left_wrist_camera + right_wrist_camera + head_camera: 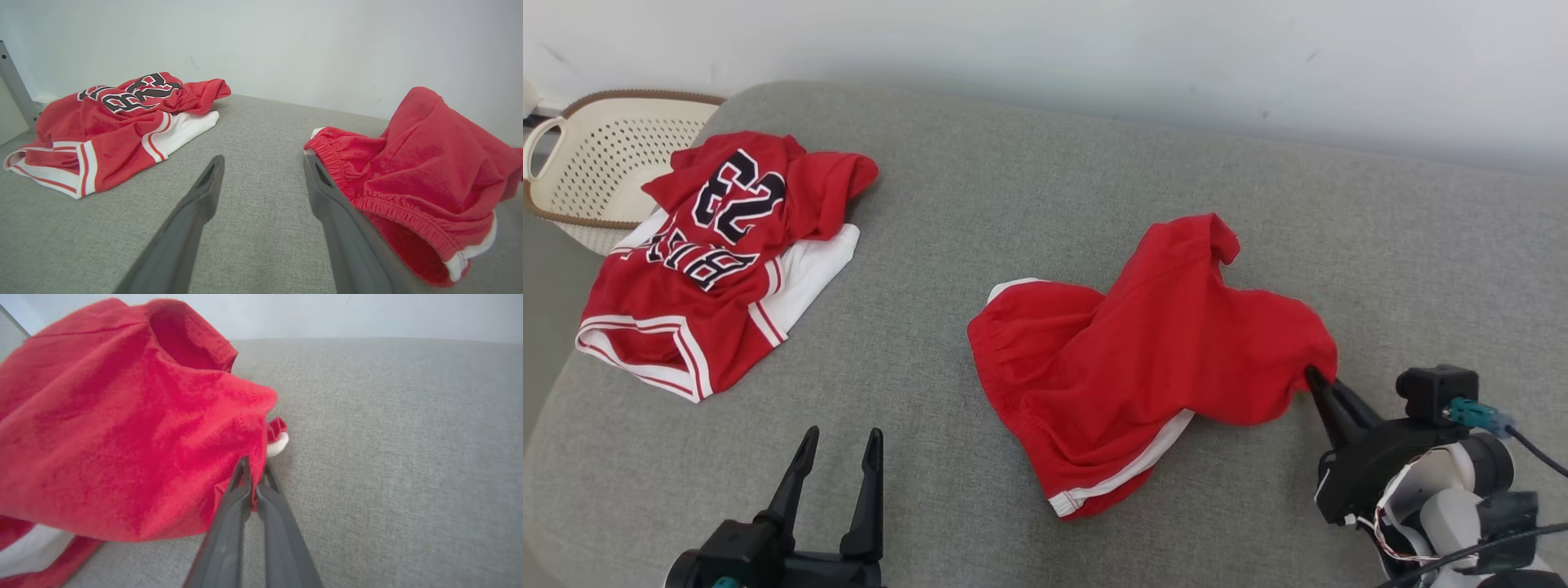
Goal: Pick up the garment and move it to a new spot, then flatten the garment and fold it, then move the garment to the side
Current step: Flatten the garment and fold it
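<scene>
Right gripper (pixel 1316 377) clamps a corner of the red shorts (pixel 1143 359), which stretch away toward ten o'clock; left gripper (pixel 843 443) stands wide open.

The left gripper (pixel 841 439) has two long, tapering black fingers on a chunky black base with a small teal part low down. Close up, the fingers (pixel 192 220) look matte dark grey, each with a slot-shaped hollow near the tip. The right gripper (pixel 1315 377) sits on an angular black housing. Beside it is a square black block (pixel 1436 392) with a teal connector (pixel 1474 414) and a black cable (pixel 1539 456). The wrist (pixel 1445 490) is white and rounded, with thin red and white wires (pixel 1380 532).
</scene>
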`<state>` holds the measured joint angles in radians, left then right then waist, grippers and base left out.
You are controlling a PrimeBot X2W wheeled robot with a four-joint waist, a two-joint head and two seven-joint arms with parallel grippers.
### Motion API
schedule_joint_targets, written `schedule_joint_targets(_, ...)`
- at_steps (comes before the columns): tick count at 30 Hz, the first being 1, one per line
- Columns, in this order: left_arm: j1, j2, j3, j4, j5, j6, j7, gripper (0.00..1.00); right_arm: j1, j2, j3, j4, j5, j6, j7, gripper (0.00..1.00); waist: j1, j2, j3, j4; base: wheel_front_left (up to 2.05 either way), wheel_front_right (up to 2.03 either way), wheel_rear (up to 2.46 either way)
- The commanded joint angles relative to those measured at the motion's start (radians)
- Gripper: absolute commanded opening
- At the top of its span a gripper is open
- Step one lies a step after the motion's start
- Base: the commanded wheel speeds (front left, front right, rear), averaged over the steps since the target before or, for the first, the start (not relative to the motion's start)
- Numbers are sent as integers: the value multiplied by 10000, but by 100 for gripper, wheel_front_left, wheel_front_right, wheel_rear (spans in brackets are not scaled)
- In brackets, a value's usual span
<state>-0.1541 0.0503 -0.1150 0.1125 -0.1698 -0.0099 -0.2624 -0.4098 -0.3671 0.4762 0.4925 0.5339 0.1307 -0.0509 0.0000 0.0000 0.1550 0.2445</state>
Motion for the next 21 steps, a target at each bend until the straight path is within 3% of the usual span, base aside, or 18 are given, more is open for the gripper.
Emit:
schedule_joint_targets(1,132,6,68,53,24,13,-37,100,208,-151,-101,-342,100,1,-222,0,0,0,-198,-123,0,0,0)
schedule_joint_targets(8,348,8,181,103,84,-63,-37,100,1012,-504,-456,-2037,400,1,151,0,0,0,-513,-462,0,0,0)
schedule_joint_targets(21,611,8,247,97,-51,-2,-37,100,3790,-933,-1614,-6446,1733,1,3793,0,0,0,-884,-1229,0,0,0)
